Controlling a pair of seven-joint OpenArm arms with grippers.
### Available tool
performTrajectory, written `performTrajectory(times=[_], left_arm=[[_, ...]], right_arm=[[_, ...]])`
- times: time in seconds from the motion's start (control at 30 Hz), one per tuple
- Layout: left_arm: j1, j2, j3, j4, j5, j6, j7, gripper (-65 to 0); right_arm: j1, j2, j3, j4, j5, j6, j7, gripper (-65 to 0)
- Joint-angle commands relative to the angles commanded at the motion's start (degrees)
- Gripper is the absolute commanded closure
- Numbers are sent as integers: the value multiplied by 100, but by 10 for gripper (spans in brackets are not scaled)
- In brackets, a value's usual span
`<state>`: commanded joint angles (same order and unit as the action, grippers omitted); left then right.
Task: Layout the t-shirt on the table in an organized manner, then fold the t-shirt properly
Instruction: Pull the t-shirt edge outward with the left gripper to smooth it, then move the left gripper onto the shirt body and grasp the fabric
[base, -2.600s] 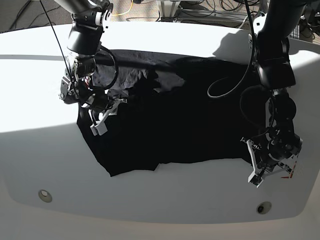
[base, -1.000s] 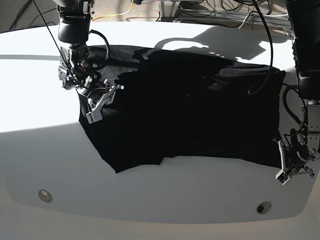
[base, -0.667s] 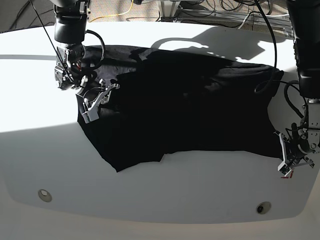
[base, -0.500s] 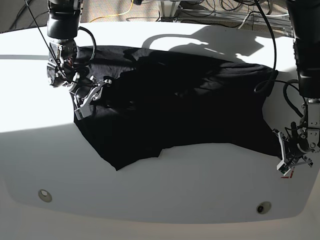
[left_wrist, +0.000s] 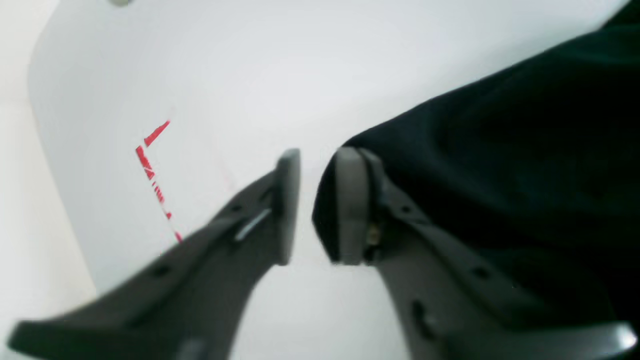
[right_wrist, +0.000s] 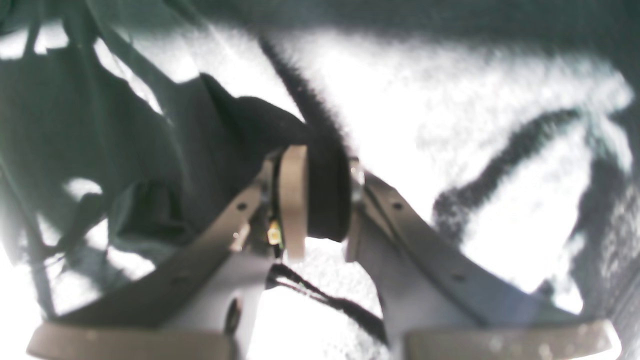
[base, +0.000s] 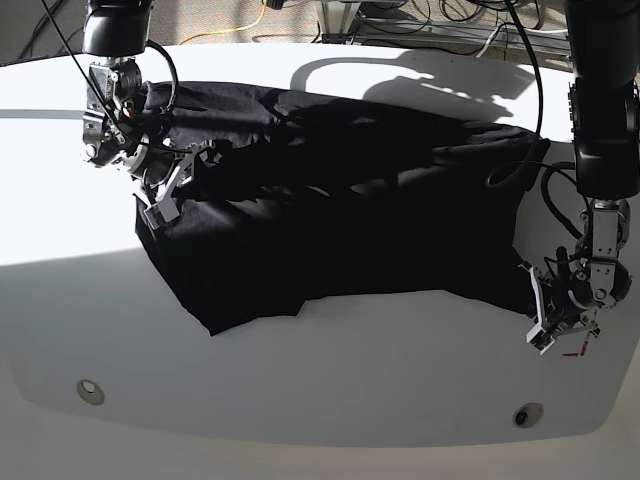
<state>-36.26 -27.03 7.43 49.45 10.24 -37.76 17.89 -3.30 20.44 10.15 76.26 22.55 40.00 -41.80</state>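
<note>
Two arms work the t-shirt (base: 340, 210), which lies spread but rumpled across the middle of the worktop (base: 330, 390). Right gripper (right_wrist: 320, 200) has its fingers clamped on a bunched fold of black cloth at the shirt's edge. Left gripper (left_wrist: 312, 205) fingers sit slightly apart; a shirt corner lies against the outer finger, with nothing visibly pinched between them. Risk: if the left arm pulls now, the corner likely slips free and that side stays creased; the right's thick bunch may drag extra layers and skew the layout. Left wrist view shows the red dashed mark (left_wrist: 152, 167) close beside the fingers and the gap between them, barely readable from base. Base view alone shows the shirt's overall shape and uneven near hem.
</note>
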Motion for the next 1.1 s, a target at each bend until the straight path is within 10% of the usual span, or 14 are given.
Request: performTrajectory(times=[0.13,0.57,0.83,1.1], left_arm=[[97,0,-18,35,-18,0,0,-517],[422,-387,-422,1178,-598,-224,220,-517],[905,-440,-1204,3015,-1732,-224,1969,-517],[2092,308,-1635,4615,-2602,-224,3604,-511]], right_arm=[[0,0,0,123,0,0,0,-116],[-193,0,9,1310,0,0,-360,-116],[-308,-9,9,2180,0,0,-782,-116],[-308,-70,0,2347,0,0,-879,-116]])
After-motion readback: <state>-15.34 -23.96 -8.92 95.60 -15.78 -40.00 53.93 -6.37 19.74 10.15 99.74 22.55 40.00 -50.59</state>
